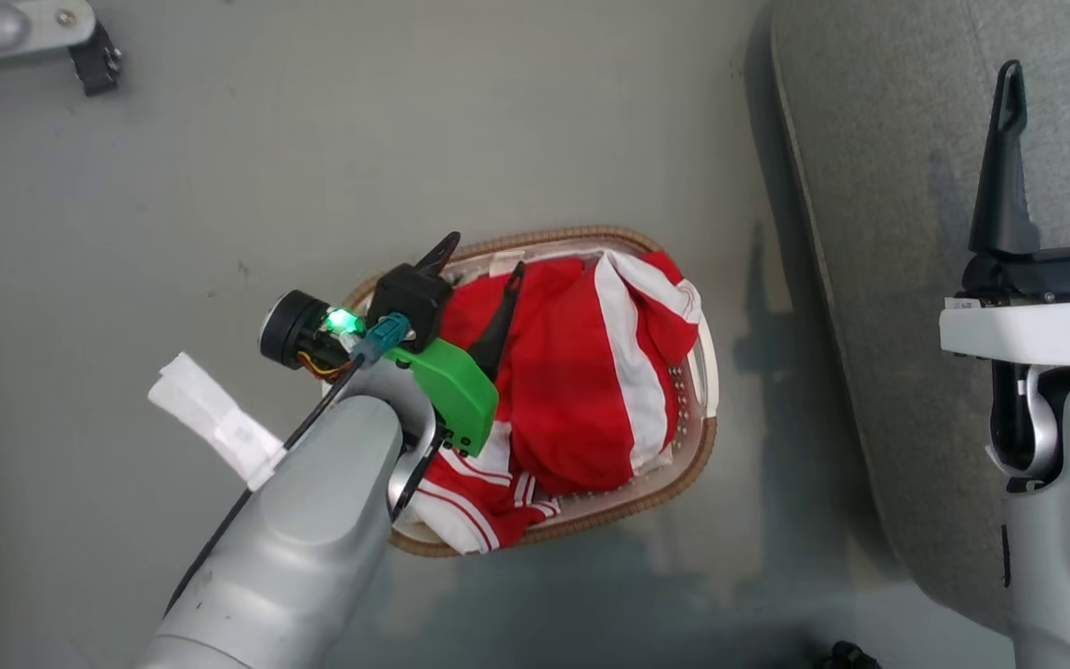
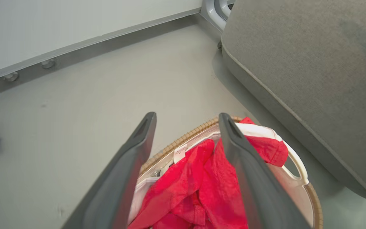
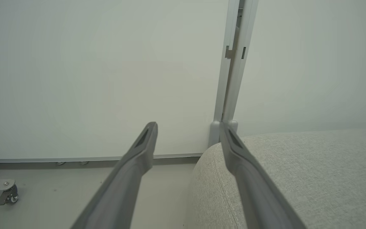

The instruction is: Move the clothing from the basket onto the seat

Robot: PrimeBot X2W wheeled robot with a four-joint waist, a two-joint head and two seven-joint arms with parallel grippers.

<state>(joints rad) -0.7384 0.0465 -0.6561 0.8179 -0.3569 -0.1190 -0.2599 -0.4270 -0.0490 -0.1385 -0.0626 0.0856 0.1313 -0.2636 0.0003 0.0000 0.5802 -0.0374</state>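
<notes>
The left gripper's [image 2: 186,116] 2 long dark fingers were spread wide with nothing between them, poised above the near end of the small oval cream-white plastic basket with its brown woven rim [image 1: 581,229]. In the left wrist view 1 finger lay over the cloth and the other sat at or just outside the rim, though I could not tell whether either tip touched fabric. Both pieces of the red sports clothing with white stripes [image 1: 572,390] were in the basket. The larger piece was mounded across the middle, and the striped one spilled over the rim at the end under the forearm. The basket stood on the plain grey floor [image 1: 312,139], near the large grey fabric-upholstered seat cushion [image 1: 888,186] but apart from it, and no clothing lay on the seat. The right gripper [image 1: 1064,65] hung over that cushion, its fingers likewise parted and empty. Several things could go wrong from here. A descent on this line might land the outer finger on the rim, tipping or shoving the light basket. Closing deep could catch the white liner with the cloth. The 2 garments overlapped, so lifting 1 might drag the other out onto the floor.
</notes>
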